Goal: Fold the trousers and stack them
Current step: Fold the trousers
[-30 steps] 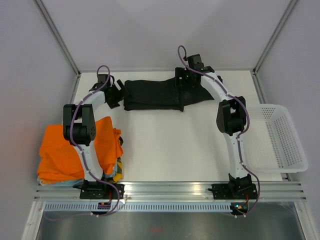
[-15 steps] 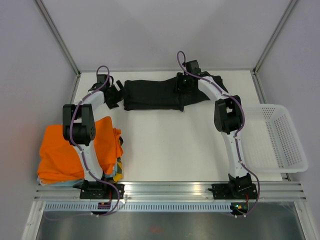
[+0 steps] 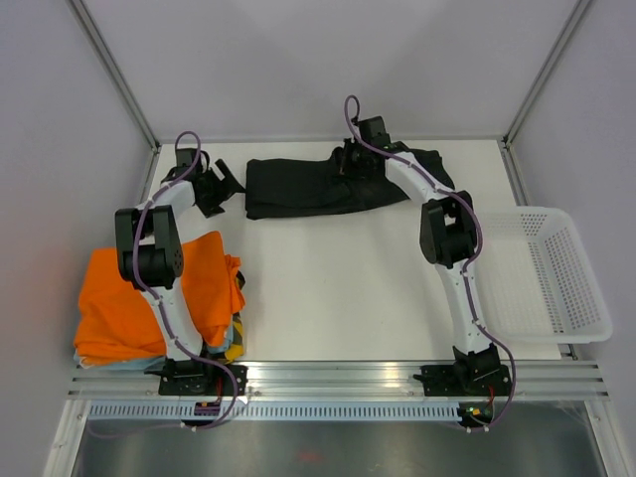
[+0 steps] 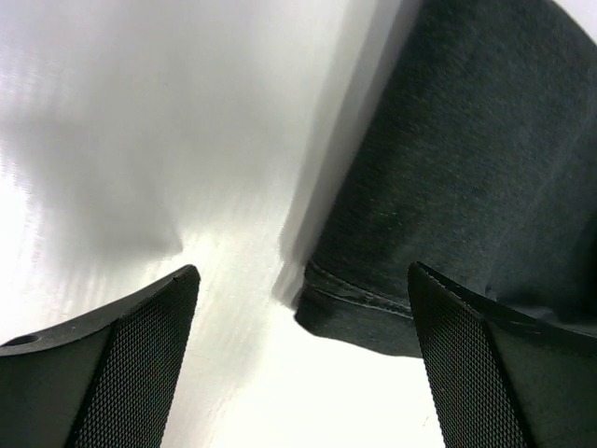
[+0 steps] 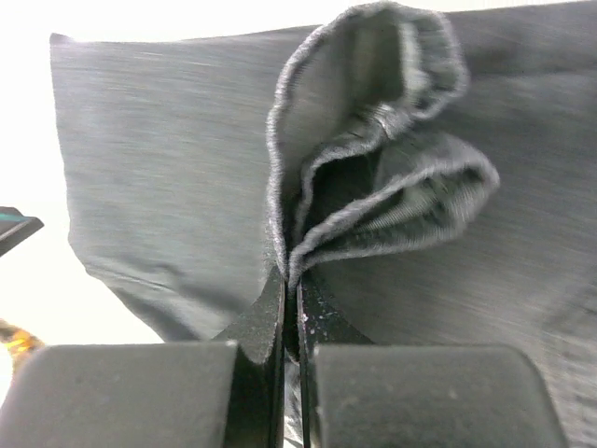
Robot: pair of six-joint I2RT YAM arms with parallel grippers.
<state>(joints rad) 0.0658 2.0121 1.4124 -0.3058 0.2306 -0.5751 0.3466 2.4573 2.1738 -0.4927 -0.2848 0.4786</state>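
We see a white table (image 3: 328, 288) enclosed by plain pale grey walls (image 3: 318, 60) on the left, far and right sides. Metal posts (image 3: 111, 72) rise from its far corners, and a ribbed metal rail (image 3: 338, 376) borders its near edge. Lighting is even.

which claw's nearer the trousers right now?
Right. The right claw is shut on a bunched fold of the trousers; the left claw hangs open at their folded end, gripping nothing.
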